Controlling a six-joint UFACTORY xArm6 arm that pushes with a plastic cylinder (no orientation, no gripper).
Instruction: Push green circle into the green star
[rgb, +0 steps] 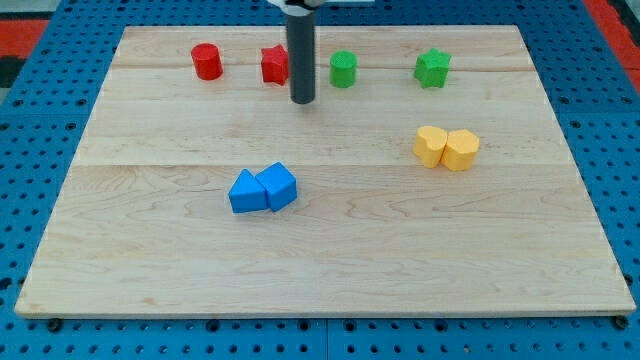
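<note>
Near the view's top centre, my tip (302, 101) rests on the wooden board (150, 250). It is a bare rod end with nothing to open or close, and it holds nothing and touches no block.

Green circle (343, 69) lies just to the view's right of the tip and slightly toward the view's top, near but apart. Green star (432, 68) sits further right again, roughly in line with the circle, a clear gap between them.

Judgement: push line runs left to right. The tip is already on the circle's left, the correct side, but sits a little below that line, so it likely needs to shift up before driving right.

Just left of the rod and partly hidden by it: red block (274, 65), shape unclear. Beyond it, red cylinder (207, 61). Off the line: two yellow blocks (446, 147) touching, lower right; two blue blocks (263, 189) touching, below.
</note>
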